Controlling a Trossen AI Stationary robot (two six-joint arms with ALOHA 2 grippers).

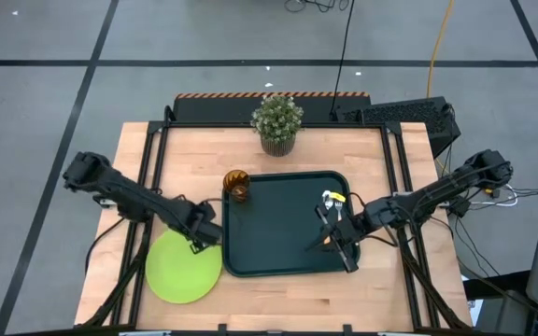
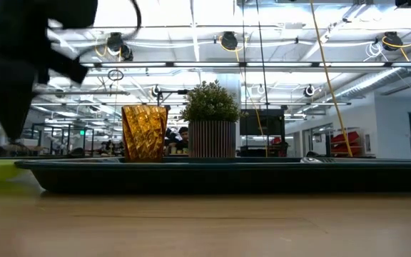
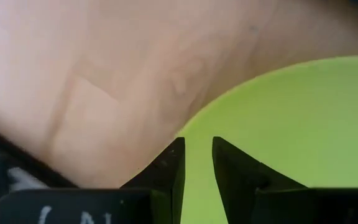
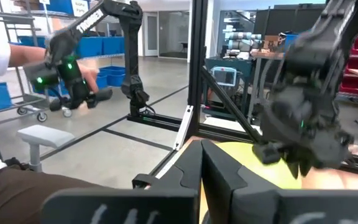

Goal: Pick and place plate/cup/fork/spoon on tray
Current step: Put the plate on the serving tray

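The lime-green plate (image 1: 183,269) lies flat on the wooden table, just left of the dark tray (image 1: 278,252). My left gripper (image 1: 201,241) points down over the plate's far rim. Its fingers (image 3: 198,155) stand open by a narrow gap with nothing between them. The amber cup (image 1: 237,185) stands upright at the tray's far left corner. Two silver pieces of cutlery, the fork and the spoon, lie on the tray's right part; one has a yellow-orange handle. My right gripper (image 1: 325,235) hovers shut and level over the tray's right side.
A potted green plant (image 1: 277,123) stands at the table's far edge, behind the tray. Black frame rails run along the table's left and right sides. A person sits beyond the table in the right wrist view. Bare wood lies in front of the tray.
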